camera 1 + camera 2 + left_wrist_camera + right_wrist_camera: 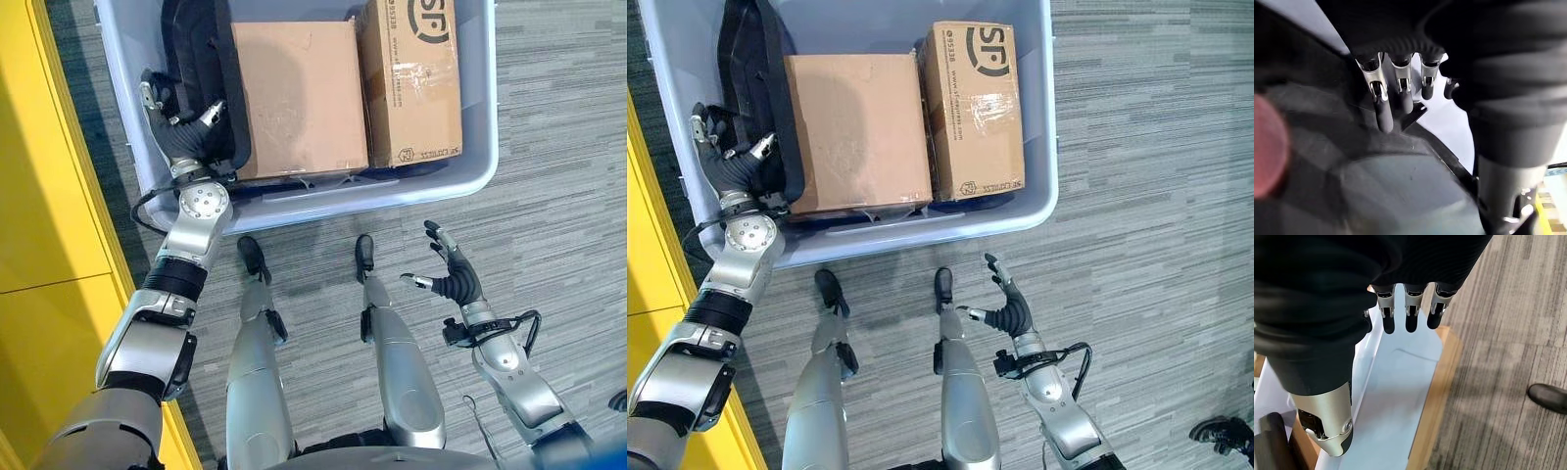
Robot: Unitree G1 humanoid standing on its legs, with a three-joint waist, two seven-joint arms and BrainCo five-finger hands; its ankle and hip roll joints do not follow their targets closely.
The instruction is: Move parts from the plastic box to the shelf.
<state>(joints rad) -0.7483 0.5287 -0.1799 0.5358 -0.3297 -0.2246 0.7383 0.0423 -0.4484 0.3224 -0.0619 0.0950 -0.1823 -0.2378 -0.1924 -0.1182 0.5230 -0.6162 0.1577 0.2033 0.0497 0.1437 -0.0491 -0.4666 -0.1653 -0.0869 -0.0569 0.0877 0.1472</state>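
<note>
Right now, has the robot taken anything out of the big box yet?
Not yet, it seems. The plastic box still holds two cardboard boxes and a black part. The left hand is down on that black part, straight fingers resting against it, no grip visible. The right hand hangs open over the carpet, empty. Lifting and carrying to the shelf are all left.

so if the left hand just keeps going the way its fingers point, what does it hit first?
Probably the black part lying along the plastic box's left side. The left hand is already inside the box, fingers reaching onto that part; the left wrist view shows its fingertips at the dark surface. Actual contact is unclear.
</note>
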